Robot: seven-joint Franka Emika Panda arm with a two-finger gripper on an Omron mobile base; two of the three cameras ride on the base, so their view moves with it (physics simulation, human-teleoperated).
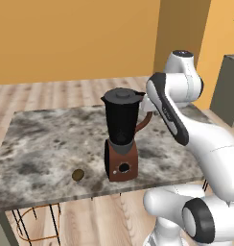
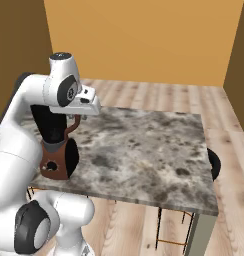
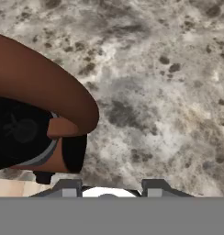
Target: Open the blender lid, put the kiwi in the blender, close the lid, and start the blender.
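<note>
Marble counter [image 1: 47, 139] carries the blender [image 1: 122, 139] near its front edge, with the lid [image 1: 122, 94] on the jar and the kiwi [image 1: 78, 175] lying just left of the base. Hanging beside the curved handle [image 3: 45, 87], the gripper [image 3: 112, 186] has its 2 fingers spread apart with nothing between them, probably lining up for the lid.

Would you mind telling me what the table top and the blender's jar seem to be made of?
The table top looks like polished stone, perhaps marble: mottled grey and white veining. The blender jar looks like smooth dark plastic or tinted glass: uniformly black with faint sheen; which one is unclear.
</note>
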